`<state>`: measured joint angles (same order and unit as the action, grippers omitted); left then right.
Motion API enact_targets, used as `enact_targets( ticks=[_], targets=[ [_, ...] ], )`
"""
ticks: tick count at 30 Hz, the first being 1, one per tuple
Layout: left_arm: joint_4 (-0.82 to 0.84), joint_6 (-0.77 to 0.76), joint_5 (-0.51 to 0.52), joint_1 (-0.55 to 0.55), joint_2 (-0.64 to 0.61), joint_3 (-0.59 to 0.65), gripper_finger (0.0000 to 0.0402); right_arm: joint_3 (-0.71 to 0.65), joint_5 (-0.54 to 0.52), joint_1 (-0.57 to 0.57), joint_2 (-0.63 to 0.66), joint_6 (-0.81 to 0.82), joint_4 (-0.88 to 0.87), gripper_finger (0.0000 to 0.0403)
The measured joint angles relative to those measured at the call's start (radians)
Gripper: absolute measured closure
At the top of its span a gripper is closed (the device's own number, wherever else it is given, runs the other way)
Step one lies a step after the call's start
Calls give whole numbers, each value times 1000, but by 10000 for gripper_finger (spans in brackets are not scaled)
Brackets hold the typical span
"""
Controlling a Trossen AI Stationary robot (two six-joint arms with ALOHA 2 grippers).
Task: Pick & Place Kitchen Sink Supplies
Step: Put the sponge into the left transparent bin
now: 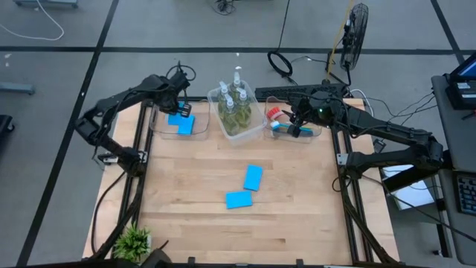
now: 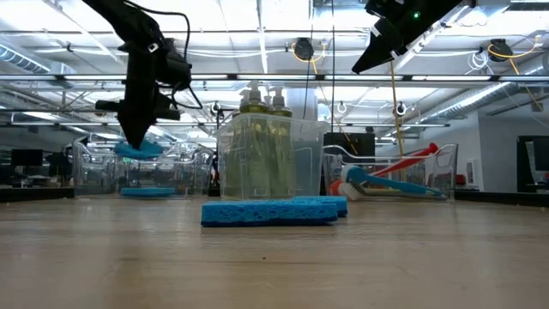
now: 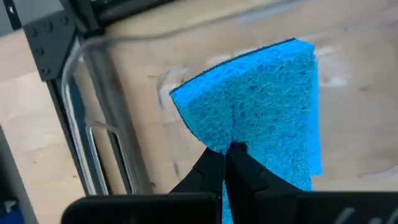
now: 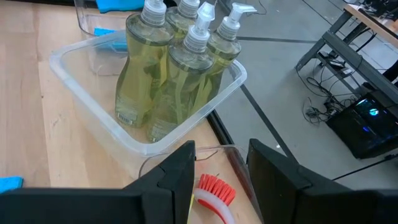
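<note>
My left gripper (image 1: 177,112) hangs over the left clear tub (image 1: 160,128), shut on a light-blue sponge (image 3: 261,106). A second sponge (image 2: 147,192) lies flat on that tub's floor. Two more sponges (image 1: 253,177) (image 1: 239,199) lie flat on the table's middle. Several pump bottles of yellow-green liquid (image 4: 168,68) stand upright in the middle tub (image 1: 256,128). My right gripper (image 4: 217,168) is open above the right tub (image 1: 316,134), where a red-bristled brush (image 4: 214,190) and a blue-handled brush (image 2: 403,184) lie slanting against the wall. My left gripper pinches the sponge between its two fingertips (image 3: 214,165) at one edge (image 3: 233,134), coming from above and pointing down. The sponge (image 2: 137,148) is lifted clear, roughly level, above the tub's floor and the sponge lying there.
A small green potted plant (image 1: 134,242) stands at the table's near left corner. The three tubs line the far edge. Bare wood lies around the two loose sponges. A dark frame rail (image 1: 349,186) runs along the table's right side.
</note>
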<state>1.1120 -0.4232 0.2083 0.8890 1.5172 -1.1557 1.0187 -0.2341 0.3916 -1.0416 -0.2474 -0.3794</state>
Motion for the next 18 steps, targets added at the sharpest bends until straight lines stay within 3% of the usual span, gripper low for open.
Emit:
enact_targets(
  ticks=[13, 18],
  targets=[
    [-31, -13, 7, 43, 25, 145, 400, 0, 0, 0, 0, 0, 0, 266],
    [-85, 1, 10, 64, 24, 163, 379, 0, 0, 0, 0, 0, 10, 266]
  ],
)
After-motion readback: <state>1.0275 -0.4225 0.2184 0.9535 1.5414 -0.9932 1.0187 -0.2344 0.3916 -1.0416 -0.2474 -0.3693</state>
